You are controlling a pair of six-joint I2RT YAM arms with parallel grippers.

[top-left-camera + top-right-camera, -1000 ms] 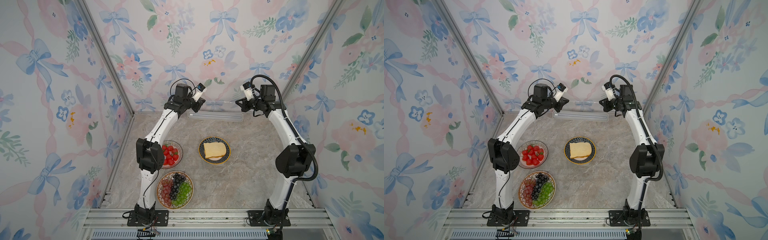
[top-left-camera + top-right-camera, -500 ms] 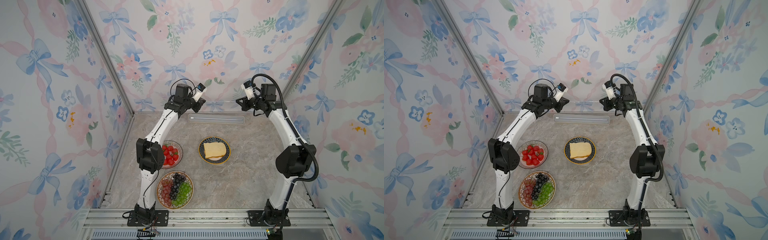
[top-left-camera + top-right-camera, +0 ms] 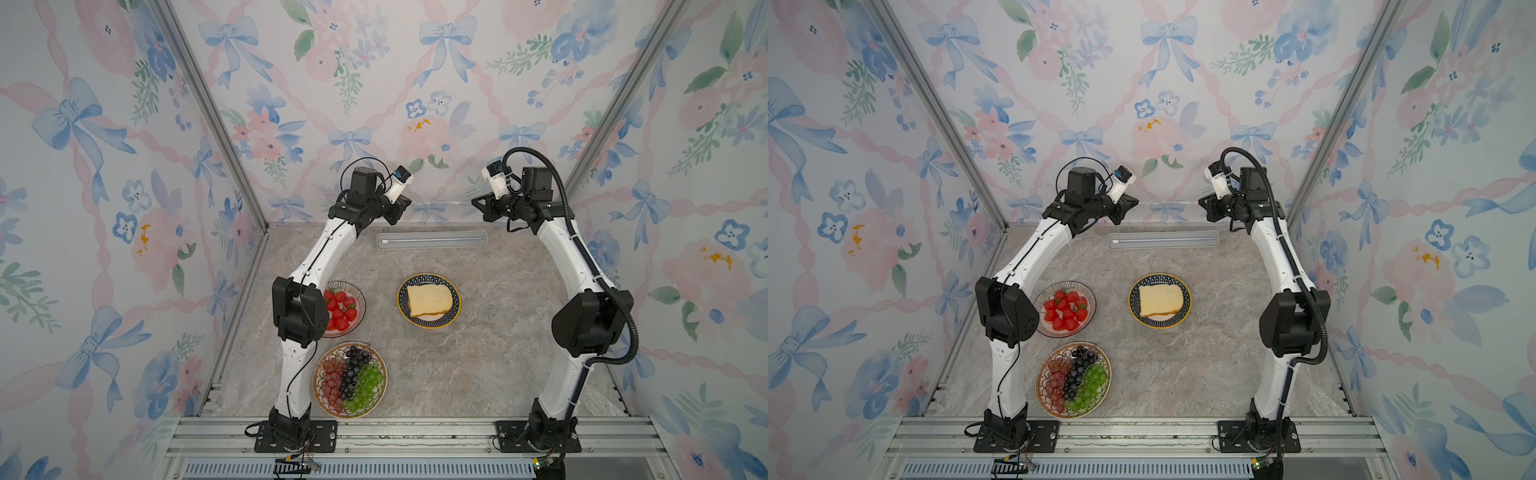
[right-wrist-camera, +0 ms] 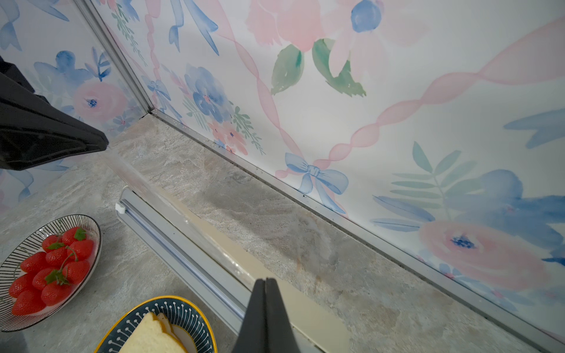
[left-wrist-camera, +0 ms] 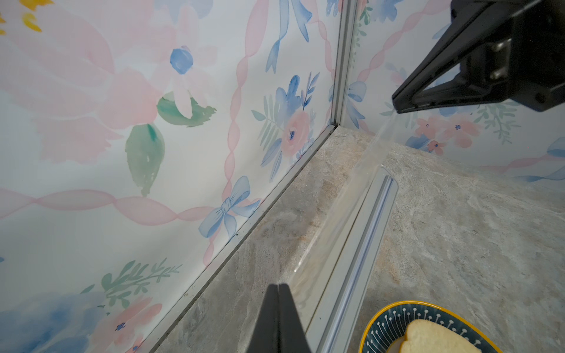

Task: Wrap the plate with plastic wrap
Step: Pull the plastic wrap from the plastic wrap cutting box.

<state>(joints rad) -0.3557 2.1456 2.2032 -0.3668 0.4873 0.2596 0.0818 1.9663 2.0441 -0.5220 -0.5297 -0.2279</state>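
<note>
Left wrist: left claw [image 5: 277, 286] pinches plastic wrap [image 5: 371, 146], edge apparently taut.

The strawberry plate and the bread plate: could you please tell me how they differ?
The strawberry plate has a black-and-white striped rim; the bread plate is navy with a yellow edge. The strawberry plate holds strawberries, the bread plate sliced bread. From above, the left arm partly hides the strawberry plate; the bread plate shows whole. Both are round and uncovered.

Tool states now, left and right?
Left tool: closed, gripping one end of the plastic wrap.
Right tool: closed, gripping the plastic wrap's other end.
</note>
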